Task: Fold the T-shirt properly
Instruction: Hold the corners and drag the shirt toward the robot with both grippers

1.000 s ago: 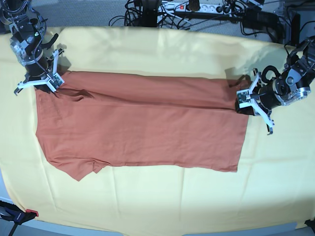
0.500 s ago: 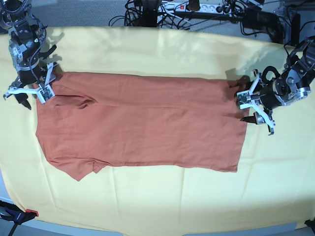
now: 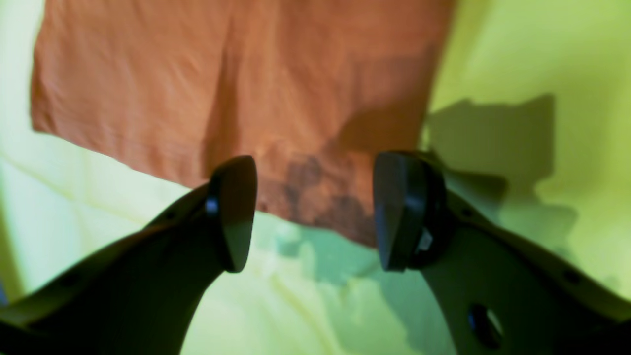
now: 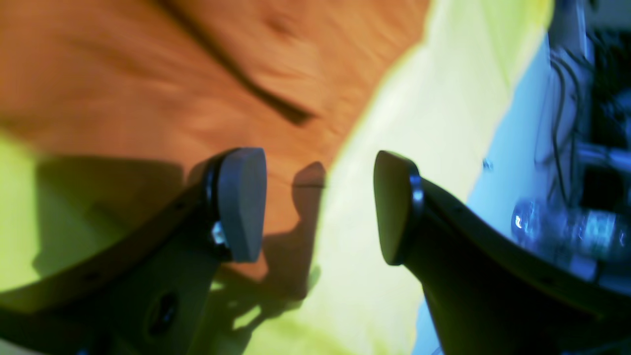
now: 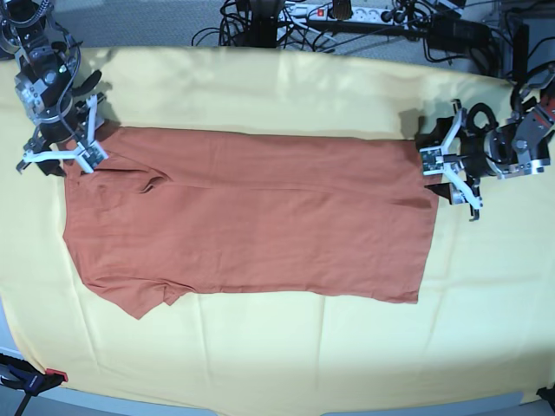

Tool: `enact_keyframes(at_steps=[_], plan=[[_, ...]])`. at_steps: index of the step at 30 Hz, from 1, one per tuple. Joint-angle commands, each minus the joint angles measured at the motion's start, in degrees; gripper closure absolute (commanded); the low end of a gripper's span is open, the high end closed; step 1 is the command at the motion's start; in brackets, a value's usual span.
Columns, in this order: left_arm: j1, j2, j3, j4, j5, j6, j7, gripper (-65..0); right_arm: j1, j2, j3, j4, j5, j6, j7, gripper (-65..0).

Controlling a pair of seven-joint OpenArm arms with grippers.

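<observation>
The rust-orange T-shirt [image 5: 251, 221] lies flat on the yellow cloth, folded into a long band, with a sleeve sticking out at the lower left. My left gripper [image 5: 440, 170] stands open just off the shirt's right end. In the left wrist view the left gripper [image 3: 315, 212] hovers over the shirt's hem corner [image 3: 315, 197], with nothing between its fingers. My right gripper [image 5: 59, 158] is open at the shirt's upper left corner. The right wrist view shows the right gripper [image 4: 320, 204] empty above the T-shirt [image 4: 123, 74] edge.
The pale yellow cloth [image 5: 286, 347] covers the whole table. Black cables and a white power strip [image 5: 329, 13] lie beyond the far edge. A red-tipped clamp [image 5: 30, 380] sits at the near left corner. Blurred equipment [image 4: 581, 148] shows past the table edge.
Both grippers opened and let go of the shirt's ends. The left gripper moved slightly toward the far side of the table. The right gripper shifted a little left.
</observation>
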Motion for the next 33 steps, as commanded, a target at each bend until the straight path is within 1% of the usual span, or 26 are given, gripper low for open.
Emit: enact_keyframes(at_steps=[1,4,5,6,7,10,15,16,17,20,22,23,29,31,33], plan=[[-1.07,-2.32,-0.85,1.49,-0.66,-1.22,-0.66,-37.7,-0.59,1.42,0.70,2.10,-0.35,0.98,-0.13,-36.4],[-1.05,-4.33,-0.85,3.17,-0.92,-7.13,-0.68,-37.7,-3.39,2.19,0.68,3.91,3.43,7.15,-0.61,-36.2],[-1.05,-4.61,-0.83,3.13,-0.90,-7.42,-0.70,-37.7,-3.89,2.21,0.68,3.85,4.24,9.03,-0.59,-36.2],[-0.92,-4.66,-0.83,2.95,-0.85,-7.42,-0.68,-37.7,-4.46,2.21,0.68,3.69,4.20,9.40,-0.57,-36.2],[-0.70,-4.70,-0.83,2.93,-0.33,-7.42,-0.68,-37.7,-4.68,2.21,0.68,3.50,3.82,9.22,-0.44,-36.2],[0.85,-4.46,-0.83,2.93,2.32,-7.42,-1.14,-37.7,-4.63,2.21,0.68,2.23,3.32,7.08,0.52,-36.2],[4.28,-4.44,-0.83,2.93,8.31,-7.30,-3.04,-37.7,-3.85,2.54,0.68,-2.25,0.28,6.95,1.53,-36.0],[4.74,-4.44,-0.83,2.93,9.03,-6.14,-3.65,-37.7,-3.50,2.64,0.68,-3.26,0.24,6.99,2.14,-34.3],[4.87,-4.44,-0.83,2.93,9.60,-5.90,-3.96,-37.7,-3.21,2.64,0.68,-4.33,0.26,7.15,2.40,-31.2],[4.96,-4.44,-0.83,2.93,10.27,-5.97,-4.00,-37.7,-3.10,2.64,0.68,-7.10,0.81,9.22,3.54,-19.5],[4.96,-4.44,-0.83,2.93,11.26,-5.49,-4.11,-37.7,-3.21,2.64,0.68,-8.17,1.07,10.47,3.52,-15.3],[4.96,-4.44,-0.83,2.93,11.67,-5.03,-4.09,-37.7,-3.23,2.64,0.68,-8.24,1.07,10.58,3.50,-14.5],[4.96,-4.44,-0.83,2.23,11.63,-4.90,-4.15,-37.7,-3.21,2.64,0.68,-8.22,1.09,10.21,3.52,-16.1],[4.96,-4.44,-0.83,0.31,11.76,-4.90,-5.97,-37.7,-3.21,2.64,0.68,-8.22,1.79,10.19,3.52,-18.9],[4.96,-4.33,-0.83,-1.99,13.49,-4.92,-9.55,-37.7,-3.06,2.64,0.68,-8.22,2.91,10.16,3.52,-21.0]])
